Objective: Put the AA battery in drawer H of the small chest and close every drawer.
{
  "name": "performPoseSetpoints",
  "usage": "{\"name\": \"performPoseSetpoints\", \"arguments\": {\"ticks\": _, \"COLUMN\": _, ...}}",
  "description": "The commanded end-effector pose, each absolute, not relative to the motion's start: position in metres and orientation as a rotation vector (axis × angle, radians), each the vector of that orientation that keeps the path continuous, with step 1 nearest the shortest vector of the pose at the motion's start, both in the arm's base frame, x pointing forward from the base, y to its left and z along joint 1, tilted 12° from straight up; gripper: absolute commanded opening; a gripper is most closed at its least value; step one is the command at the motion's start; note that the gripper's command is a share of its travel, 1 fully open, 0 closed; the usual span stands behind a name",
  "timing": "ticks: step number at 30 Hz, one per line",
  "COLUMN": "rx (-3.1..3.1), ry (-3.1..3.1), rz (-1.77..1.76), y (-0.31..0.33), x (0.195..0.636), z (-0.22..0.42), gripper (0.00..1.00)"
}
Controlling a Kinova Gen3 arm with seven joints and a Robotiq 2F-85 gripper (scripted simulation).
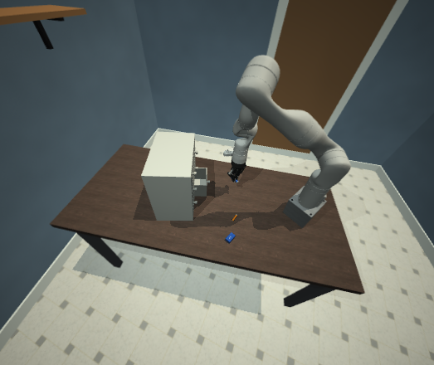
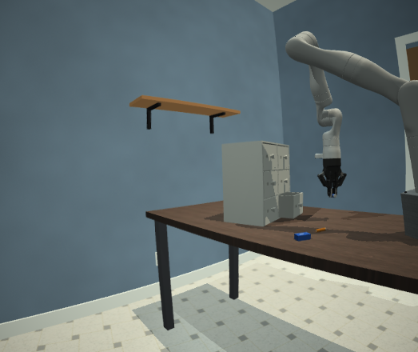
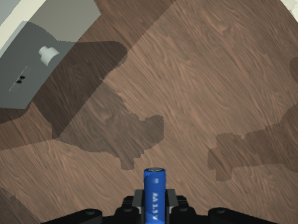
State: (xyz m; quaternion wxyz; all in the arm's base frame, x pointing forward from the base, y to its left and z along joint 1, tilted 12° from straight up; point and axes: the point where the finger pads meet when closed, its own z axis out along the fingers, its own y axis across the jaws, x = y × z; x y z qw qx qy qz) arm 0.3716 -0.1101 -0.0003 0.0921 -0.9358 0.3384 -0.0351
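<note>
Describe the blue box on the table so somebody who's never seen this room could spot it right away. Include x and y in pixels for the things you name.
Find the tall pale chest of drawers [image 1: 173,198] [image 2: 243,184] on the dark wooden table [image 1: 110,195] [image 2: 198,216]. Out in front of its drawer side, near the table's long edge, lies a small, flat, blue box [image 1: 230,237] [image 2: 302,237]. Its neighbour is a thin orange stick [image 1: 235,217] [image 2: 320,230]; the box is blue and wider.

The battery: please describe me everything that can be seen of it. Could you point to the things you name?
The battery [image 1: 236,181] [image 2: 334,196] [image 3: 155,195] is a slim blue cylinder with pale printing, of which "AA" can be read, and a greyish end facing away from the end effector [image 1: 234,178] [image 2: 332,196] [image 3: 155,202]. Its surface looks smooth. It is clamped between the two fingers, one on each side, and held above the table [image 1: 264,253] [image 2: 358,256] [image 3: 210,75], outside the open drawer [image 1: 201,188] [image 2: 290,206] [image 3: 25,65]. Its other end is out of the wrist view.
</note>
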Motion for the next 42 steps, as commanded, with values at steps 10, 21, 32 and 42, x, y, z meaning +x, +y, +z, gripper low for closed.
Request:
{"name": "performPoseSetpoints", "arguments": {"ticks": 10, "rx": -2.896, "ry": 0.628, "rz": -0.151, "y": -0.108, "x": 0.386, "z": 0.003, "gripper": 0.09}}
{"name": "performPoseSetpoints", "arguments": {"ticks": 21, "rx": -2.96, "ry": 0.286, "rz": -0.181, "y": -0.106, "x": 0.397, "z": 0.005, "gripper": 0.09}}
{"name": "performPoseSetpoints", "arguments": {"ticks": 32, "rx": -2.983, "ry": 0.04, "rz": -0.201, "y": -0.105, "x": 0.404, "z": 0.006, "gripper": 0.09}}
{"name": "performPoseSetpoints", "arguments": {"ticks": 42, "rx": -2.988, "ry": -0.143, "rz": -0.215, "y": -0.104, "x": 0.41, "z": 0.007, "gripper": 0.09}}
